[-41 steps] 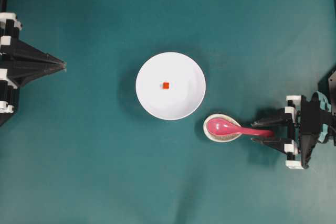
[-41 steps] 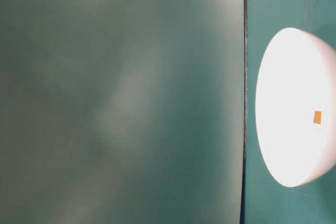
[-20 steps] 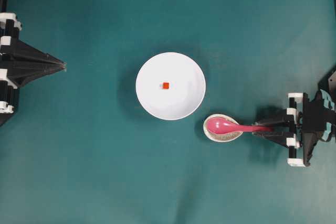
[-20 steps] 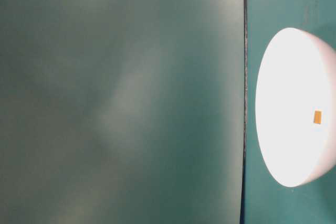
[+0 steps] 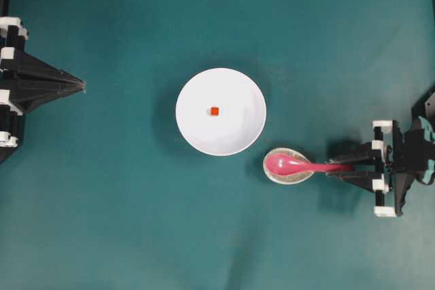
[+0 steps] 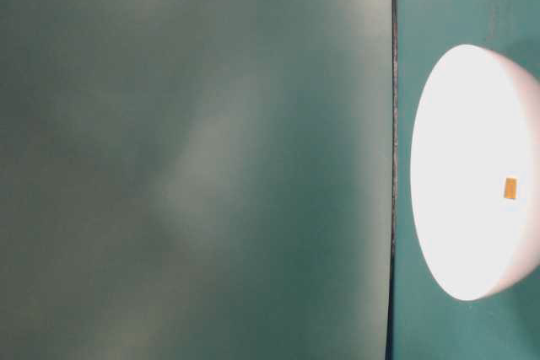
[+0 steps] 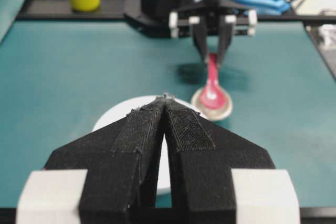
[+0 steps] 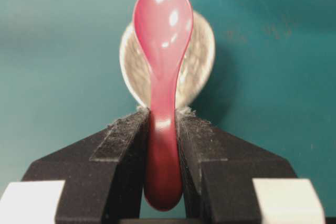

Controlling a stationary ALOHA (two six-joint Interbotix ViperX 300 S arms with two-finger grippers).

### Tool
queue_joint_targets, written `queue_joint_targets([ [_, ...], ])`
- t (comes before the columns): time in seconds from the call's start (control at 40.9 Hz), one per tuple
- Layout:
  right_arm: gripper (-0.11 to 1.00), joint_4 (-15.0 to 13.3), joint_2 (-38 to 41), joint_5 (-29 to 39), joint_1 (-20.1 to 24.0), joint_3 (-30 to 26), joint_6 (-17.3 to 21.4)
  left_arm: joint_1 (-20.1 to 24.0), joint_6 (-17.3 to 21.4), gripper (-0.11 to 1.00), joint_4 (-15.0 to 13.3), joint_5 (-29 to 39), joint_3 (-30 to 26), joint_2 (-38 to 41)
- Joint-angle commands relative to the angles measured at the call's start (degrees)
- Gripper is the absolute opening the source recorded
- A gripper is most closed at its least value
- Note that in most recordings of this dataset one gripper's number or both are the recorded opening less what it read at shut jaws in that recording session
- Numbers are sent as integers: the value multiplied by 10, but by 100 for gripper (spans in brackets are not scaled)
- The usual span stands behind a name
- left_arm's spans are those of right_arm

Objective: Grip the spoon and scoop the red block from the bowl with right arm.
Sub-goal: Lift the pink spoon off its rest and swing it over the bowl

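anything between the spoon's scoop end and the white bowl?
Overhead view: only the rim of the small speckled dish that the spoon rests in, then a thin strip of bare teal table before the bowl.

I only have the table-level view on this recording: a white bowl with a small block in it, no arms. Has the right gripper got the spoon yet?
Observer: Yes. In the right wrist view the right gripper is shut on the spoon, its handle pinched between the pads.
Operator: Where is the spoon's scoop end?
Observer: Over the small speckled dish, just off the bowl toward the right arm.
Operator: And the block, is it untouched?
Observer: Overhead, the red block lies near the bowl's middle, nothing near it.
Operator: The left arm?
Observer: The left gripper is shut, parked at the table's left edge.
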Motion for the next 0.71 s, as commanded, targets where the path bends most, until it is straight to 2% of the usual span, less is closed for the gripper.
queue_joint_targets([
  [0.0,25,-2,-43,-7,1,3,-18,-1,1,0,2,-3,-15,4],
  [0.171,25,0,-131,32,-28,-3,-98,-1,1,0,2,-1,-15,5],
  [0.269,25,0,-189,83,-62,-13,-152,-1,-2,0,2,4,-15,6],
  [0.537,25,0,-338,302,-200,-73,-293,-1,-8,0,2,8,-16,4],
  [0.684,25,0,-393,429,-279,-112,-338,-1,-8,0,2,9,-16,2],
])
